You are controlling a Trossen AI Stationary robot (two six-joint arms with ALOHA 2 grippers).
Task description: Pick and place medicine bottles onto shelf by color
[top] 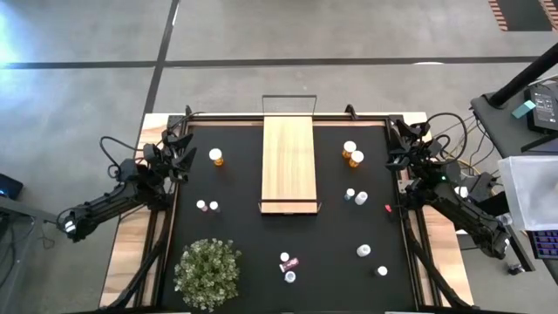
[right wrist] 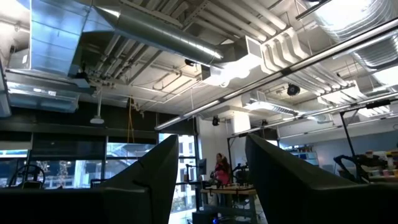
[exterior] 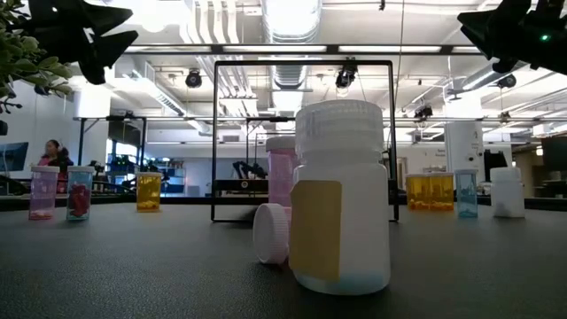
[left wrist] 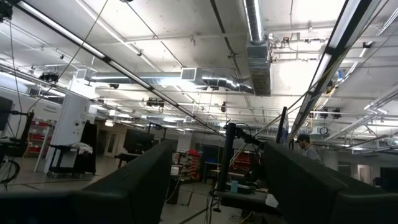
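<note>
The light wooden shelf (top: 289, 163) lies flat on the black mat (top: 244, 235) at the far middle, with wire rails at its short ends (exterior: 303, 140). Medicine bottles stand scattered on the mat. One orange bottle (top: 216, 157) is left of the shelf and two orange ones (top: 353, 154) are right of it. Small pale ones (top: 207, 207) (top: 356, 196) (top: 364, 251) stand nearer. A white bottle (exterior: 341, 199) stands close to the low camera beside one lying on its side (exterior: 272, 233). My left gripper (top: 179, 144) (left wrist: 217, 186) and right gripper (top: 403, 139) (right wrist: 211, 180) are raised at the mat's far corners, both open with nothing between their fingers.
A bushy green plant (top: 207, 272) stands at the mat's near left. A small red item (top: 388, 209) lies near the mat's right edge. Cables run along the table's far edge, and a desk with equipment (top: 532, 105) stands to the right of the table.
</note>
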